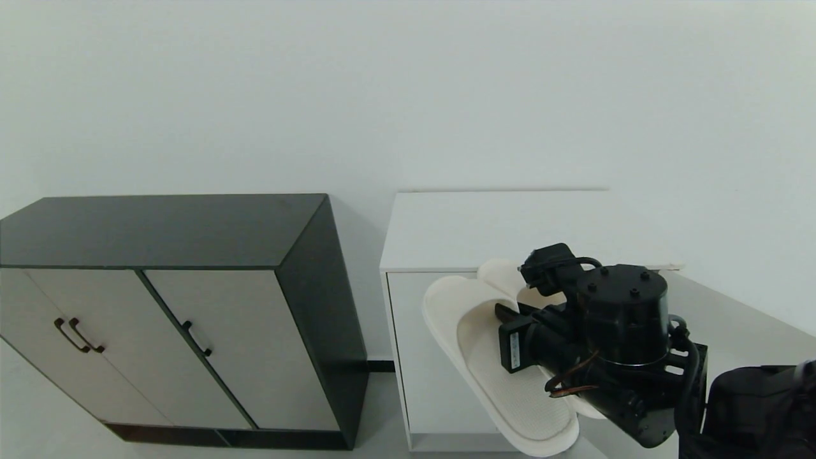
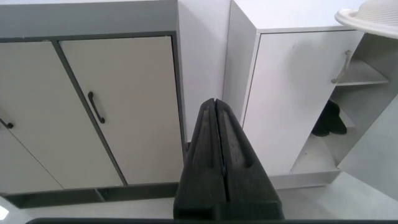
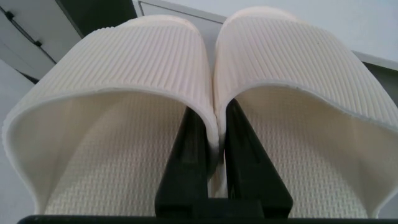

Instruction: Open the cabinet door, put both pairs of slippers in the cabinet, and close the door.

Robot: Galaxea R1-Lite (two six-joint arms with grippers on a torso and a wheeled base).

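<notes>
My right gripper [image 1: 505, 313] is shut on a pair of cream slippers [image 1: 503, 376], held in the air in front of the white cabinet [image 1: 497, 229]. In the right wrist view its fingers [image 3: 196, 149] pinch the touching inner walls of the two slippers [image 3: 124, 81]. The cabinet's right side stands open [image 2: 367, 81], and a dark pair of slippers [image 2: 329, 119] lies inside on the bottom. One cream slipper tip [image 2: 373, 15] shows above that opening. My left gripper [image 2: 216, 106] is shut on nothing, low and facing the gap between the two cabinets.
A black cabinet with beige doors [image 1: 191, 331] stands left of the white one, all doors closed. The white cabinet's open door [image 1: 733, 306] juts out at the right. A shelf [image 2: 364, 76] divides its inside.
</notes>
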